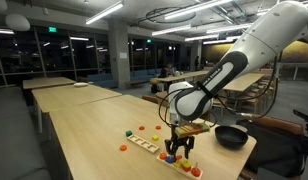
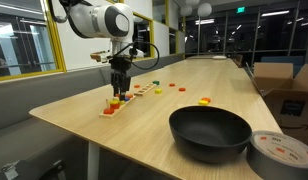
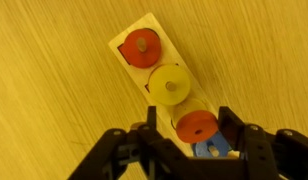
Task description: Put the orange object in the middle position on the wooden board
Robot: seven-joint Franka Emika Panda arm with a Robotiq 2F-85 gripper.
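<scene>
The wooden board lies on the table and runs diagonally through the wrist view. It carries a red piece, two yellow pieces and a blue piece. The orange object, a flat disc with a dark centre hole, sits between yellow and blue, over another yellow piece and partly over the blue piece. My gripper is open around it, one finger on each side. In both exterior views the gripper is low over the board.
A black bowl stands near the table's end. A tape roll and a cardboard box are beside it. Small loose coloured pieces lie around the board. The table edge is close to the board.
</scene>
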